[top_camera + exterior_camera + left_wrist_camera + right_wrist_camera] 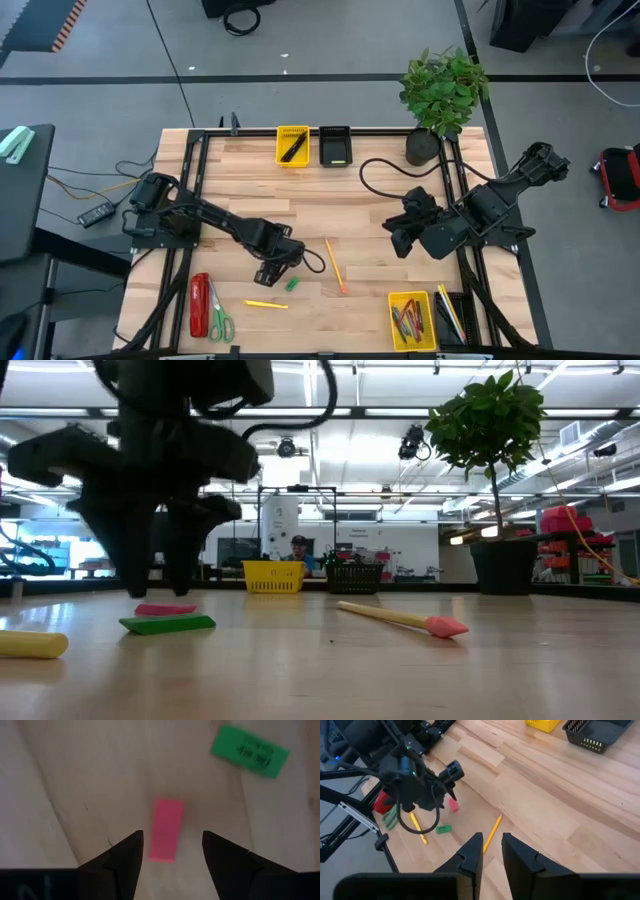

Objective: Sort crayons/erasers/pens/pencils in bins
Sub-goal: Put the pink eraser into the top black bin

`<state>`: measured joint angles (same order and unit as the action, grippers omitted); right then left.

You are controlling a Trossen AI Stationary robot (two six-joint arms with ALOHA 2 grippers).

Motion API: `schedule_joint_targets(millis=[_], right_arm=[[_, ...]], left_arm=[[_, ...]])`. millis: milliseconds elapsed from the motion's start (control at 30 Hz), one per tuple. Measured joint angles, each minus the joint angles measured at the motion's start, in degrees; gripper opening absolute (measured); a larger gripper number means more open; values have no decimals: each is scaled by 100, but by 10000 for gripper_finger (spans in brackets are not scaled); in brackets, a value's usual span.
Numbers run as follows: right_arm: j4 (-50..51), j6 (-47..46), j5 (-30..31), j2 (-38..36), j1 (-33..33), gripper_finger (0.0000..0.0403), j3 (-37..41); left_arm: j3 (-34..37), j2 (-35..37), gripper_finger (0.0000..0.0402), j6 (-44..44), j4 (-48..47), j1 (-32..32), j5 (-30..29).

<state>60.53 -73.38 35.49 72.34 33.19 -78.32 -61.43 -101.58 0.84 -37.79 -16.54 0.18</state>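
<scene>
1. Wood-plank surface [330, 200] carries the sorting items, with both dark arms reaching over it.
2. Left claw [170, 852] hangs low over the pink eraser [166, 836]; its two fingers stand open on either side of the eraser and grip nothing. From the high view this claw [275, 270] sits left of centre, toward the near edge.
3. Green eraser [293, 284] lies flat just beside the left claw, apart from the pink one; the low view shows the pink eraser [165, 609] right behind the green eraser [167, 624].
4. Orange pencil [335, 266] lies loose on the bare wood near the middle, its pink rubber tip pointing at the low camera [400, 618].
5. Yellow pencil [266, 304] lies nearer the front edge, between the green eraser and the scissors [219, 318], which rest beside the red stapler [199, 305].
6. Right claw [400, 232] hovers above the right half of the surface, well apart from the erasers; the fingers [470, 855] are parted by a narrow gap and hold nothing.
7. Far yellow bin [292, 145] holds a black pen, and the black bin [335, 146] beside it holds something green.
8. Near yellow bin [411, 320] at the front right holds crayons; the black bin [450, 315] touching it holds pencils.
9. Potted plant [443, 95] stands at the far right corner.
</scene>
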Motion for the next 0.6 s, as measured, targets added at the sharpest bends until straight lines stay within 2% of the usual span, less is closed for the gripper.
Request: schedule_joint_targets(millis=[267,600], right_arm=[[-2,-27,114,0,0,78,0],[0,-250,259,0,-4,78,0]], left_arm=[[504,29,211,-46,471,12,-19],[551,25,193,-72,596,35,-121]])
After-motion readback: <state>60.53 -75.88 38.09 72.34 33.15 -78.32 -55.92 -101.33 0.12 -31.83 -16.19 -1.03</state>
